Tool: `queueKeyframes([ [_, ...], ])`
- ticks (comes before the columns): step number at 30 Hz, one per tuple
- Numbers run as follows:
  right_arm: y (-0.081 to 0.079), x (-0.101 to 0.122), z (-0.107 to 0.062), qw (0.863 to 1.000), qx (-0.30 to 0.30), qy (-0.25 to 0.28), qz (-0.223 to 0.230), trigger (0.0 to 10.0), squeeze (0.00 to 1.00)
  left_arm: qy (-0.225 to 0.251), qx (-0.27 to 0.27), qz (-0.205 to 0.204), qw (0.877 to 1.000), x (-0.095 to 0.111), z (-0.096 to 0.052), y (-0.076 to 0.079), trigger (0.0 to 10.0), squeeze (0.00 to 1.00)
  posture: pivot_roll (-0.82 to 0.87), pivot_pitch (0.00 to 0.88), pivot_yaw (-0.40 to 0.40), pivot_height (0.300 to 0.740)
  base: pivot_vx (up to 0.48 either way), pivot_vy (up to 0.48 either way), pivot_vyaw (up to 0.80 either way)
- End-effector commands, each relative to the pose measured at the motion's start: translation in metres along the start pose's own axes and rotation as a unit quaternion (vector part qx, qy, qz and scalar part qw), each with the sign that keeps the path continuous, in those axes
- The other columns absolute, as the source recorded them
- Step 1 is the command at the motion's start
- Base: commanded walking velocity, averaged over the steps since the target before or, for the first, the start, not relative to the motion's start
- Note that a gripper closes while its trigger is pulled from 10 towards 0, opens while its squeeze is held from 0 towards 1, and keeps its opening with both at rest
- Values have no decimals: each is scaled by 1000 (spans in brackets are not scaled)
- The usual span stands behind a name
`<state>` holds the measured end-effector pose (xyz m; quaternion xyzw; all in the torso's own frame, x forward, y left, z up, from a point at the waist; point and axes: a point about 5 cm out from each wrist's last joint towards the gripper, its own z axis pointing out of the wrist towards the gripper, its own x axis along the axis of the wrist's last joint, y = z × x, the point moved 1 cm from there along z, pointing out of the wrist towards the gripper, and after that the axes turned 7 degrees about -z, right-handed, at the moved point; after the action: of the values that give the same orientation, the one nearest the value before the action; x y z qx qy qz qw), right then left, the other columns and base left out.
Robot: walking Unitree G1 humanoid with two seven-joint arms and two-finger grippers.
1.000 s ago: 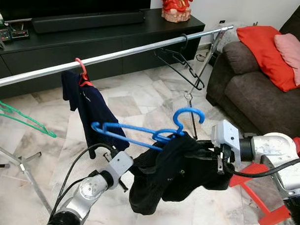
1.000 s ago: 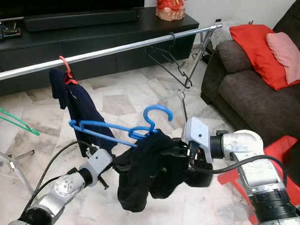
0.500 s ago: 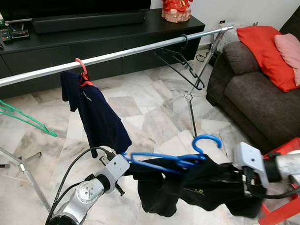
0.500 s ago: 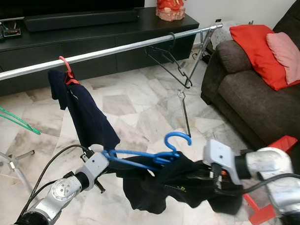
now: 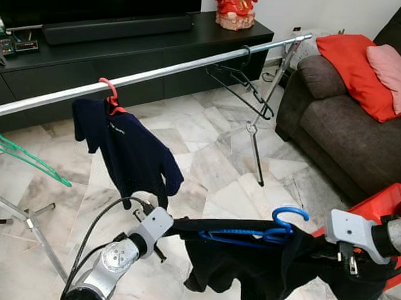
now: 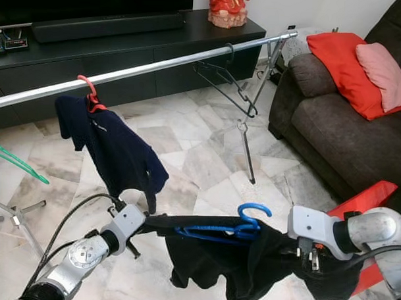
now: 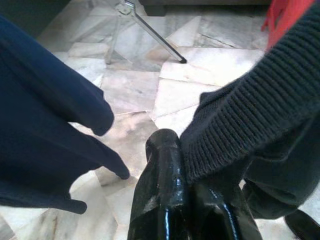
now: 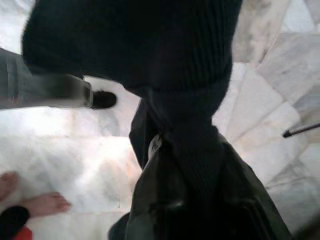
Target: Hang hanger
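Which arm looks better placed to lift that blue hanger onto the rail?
Probably the right gripper: it holds the black garment close beside the blue hanger hook, while the left gripper grips the ribbed edge.

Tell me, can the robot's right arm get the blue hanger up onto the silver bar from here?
Probably not yet. The right tool is clamped on the black sweater, and the blue hanger sits low, well below the silver bar. Open air lies between.

Bright even indoor light, sharp head views, blurry wrist close-ups
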<state>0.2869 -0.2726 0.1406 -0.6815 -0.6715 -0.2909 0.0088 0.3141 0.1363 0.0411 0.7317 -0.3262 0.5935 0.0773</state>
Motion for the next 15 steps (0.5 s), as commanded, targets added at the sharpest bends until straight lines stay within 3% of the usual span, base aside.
queueKeyframes([
  [1, 3, -4, -3, 1000, -13, -18, -5, 0, 0, -15, 7, -3, 1000, -5, -6, -9, 0, 0, -23, 186, -75, 740, 0, 0, 0],
  [4, 13, 5, 5, 998, -61, -9, -22, 0, 0, -23, -38, 10, 999, -4, -8, -6, 0, 0, -14, 189, -74, 740, 0, 0, 0],
  [10, 8, 10, 15, 998, -51, 9, -21, 0, 0, -37, -85, -16, 996, -6, -11, -1, 0, 0, -17, 193, -77, 740, 0, 0, 0],
  [14, -3, 17, 39, 998, -50, 23, -15, 0, 0, -7, -186, -150, 971, 20, -19, 10, 0, 0, -1, 197, -76, 740, 0, 0, 0],
  [15, -5, 18, 43, 998, -49, 27, -12, 0, 0, 7, -202, -153, 967, 27, -20, 12, 0, 0, 7, 198, -75, 740, 0, 0, 0],
])
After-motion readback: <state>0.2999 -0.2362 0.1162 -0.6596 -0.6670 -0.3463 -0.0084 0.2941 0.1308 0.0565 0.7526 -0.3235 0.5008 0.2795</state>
